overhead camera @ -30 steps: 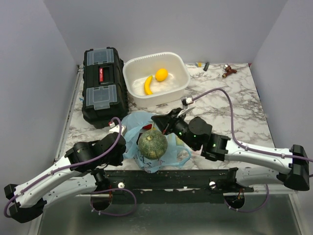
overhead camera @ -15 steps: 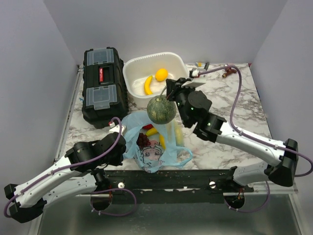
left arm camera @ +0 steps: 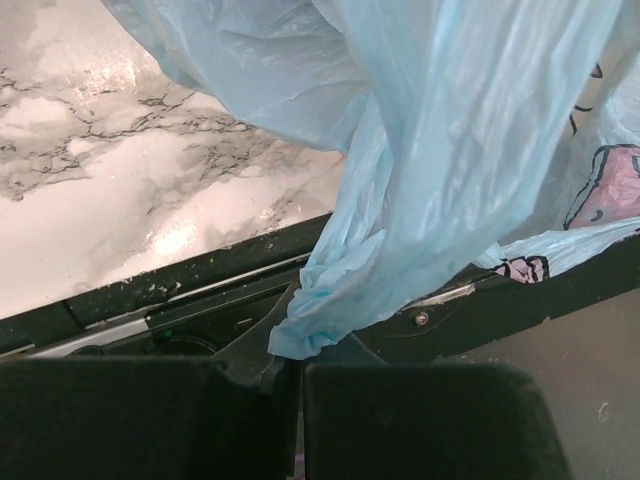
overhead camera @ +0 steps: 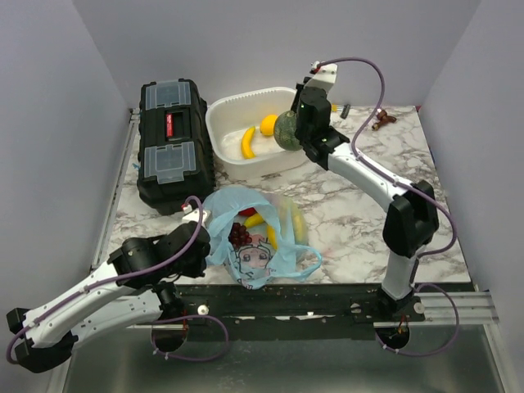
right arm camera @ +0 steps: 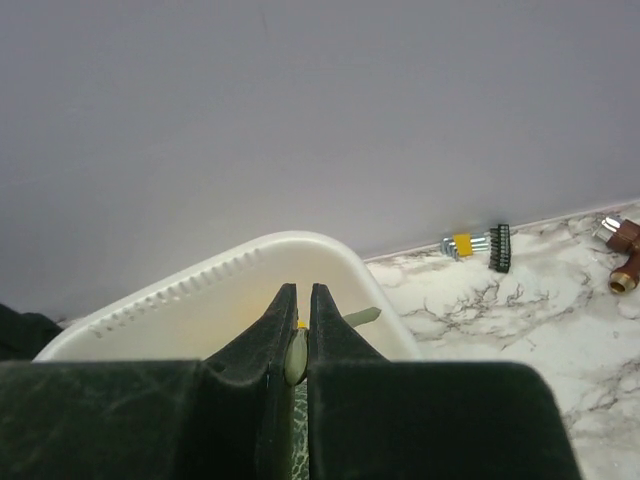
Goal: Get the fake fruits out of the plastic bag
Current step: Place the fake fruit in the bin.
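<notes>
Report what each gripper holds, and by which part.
The right gripper pinches the melon by its stem; the left gripper clamps a bunched strip of the plastic bag.

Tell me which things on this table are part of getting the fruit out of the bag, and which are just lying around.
Job: plastic bag, pinched by the left claw; melon, held by the right claw over the white tub; grapes and bananas inside the bag.
Lying about: black toolbox, hex keys, brass fitting, lemon in the tub.
</notes>
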